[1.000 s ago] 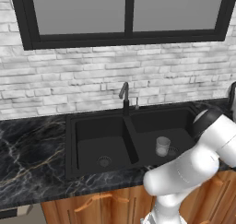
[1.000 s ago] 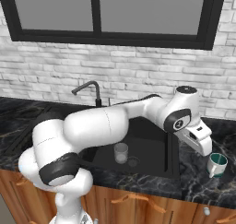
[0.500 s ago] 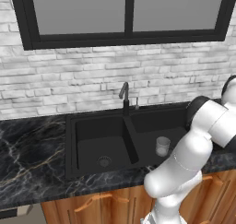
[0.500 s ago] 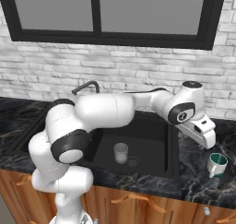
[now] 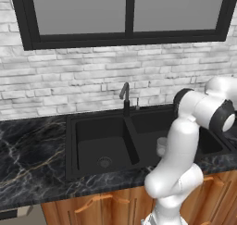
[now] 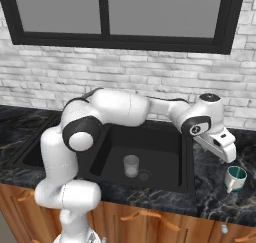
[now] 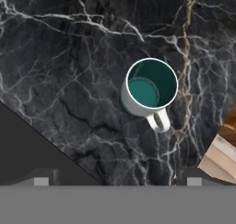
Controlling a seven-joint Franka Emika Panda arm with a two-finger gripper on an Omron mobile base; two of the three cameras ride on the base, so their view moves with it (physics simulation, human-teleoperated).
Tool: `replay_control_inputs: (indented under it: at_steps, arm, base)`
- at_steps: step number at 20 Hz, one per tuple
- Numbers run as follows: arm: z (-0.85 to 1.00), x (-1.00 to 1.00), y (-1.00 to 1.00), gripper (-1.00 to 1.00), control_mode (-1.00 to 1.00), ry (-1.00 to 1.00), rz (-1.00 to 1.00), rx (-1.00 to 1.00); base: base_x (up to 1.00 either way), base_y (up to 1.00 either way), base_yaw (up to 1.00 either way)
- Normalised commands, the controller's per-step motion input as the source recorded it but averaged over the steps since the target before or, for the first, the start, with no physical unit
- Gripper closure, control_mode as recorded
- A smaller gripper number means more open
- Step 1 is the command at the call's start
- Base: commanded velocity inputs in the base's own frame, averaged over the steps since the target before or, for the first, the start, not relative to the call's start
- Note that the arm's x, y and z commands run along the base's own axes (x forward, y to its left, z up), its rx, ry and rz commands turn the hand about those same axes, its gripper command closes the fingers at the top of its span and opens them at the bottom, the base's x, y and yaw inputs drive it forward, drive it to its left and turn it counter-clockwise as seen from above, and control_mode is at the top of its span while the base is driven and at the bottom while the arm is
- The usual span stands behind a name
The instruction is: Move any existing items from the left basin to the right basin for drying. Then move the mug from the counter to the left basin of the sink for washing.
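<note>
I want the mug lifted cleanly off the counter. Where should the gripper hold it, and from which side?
Probably by the rim wall of the mug, from above: it stands upright on the counter, mouth open. The open gripper should close one finger inside, one outside, away from the loop handle.

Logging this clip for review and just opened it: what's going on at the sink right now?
The white robot arm has reached out to the right, its open pincer hovering above the small white mug with a teal inside, which stands upright on the glossy black marble counter, not yet gripped. The pale translucent handleless cup already stands in the right basin of the matte black sink. The left basin holds nothing but its drain.
</note>
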Motion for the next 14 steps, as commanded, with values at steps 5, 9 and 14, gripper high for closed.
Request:
replay_control_inputs:
  at_steps: [5,9,14]
  arm:
    - [-0.01,0.04,-0.44,-1.0,-1.0,-0.01,0.0,0.02]
    - [0.0,-0.04,-0.27,-1.0,-1.0,-0.04,0.0,0.02]
    - [-0.03,0.14,-0.19,-1.0,-1.0,0.0,0.02,0.02]
  base:
    - [0.0,0.0,0.0]
    - [0.0,0.0,0.0]
    - [0.0,0.0,0.0]
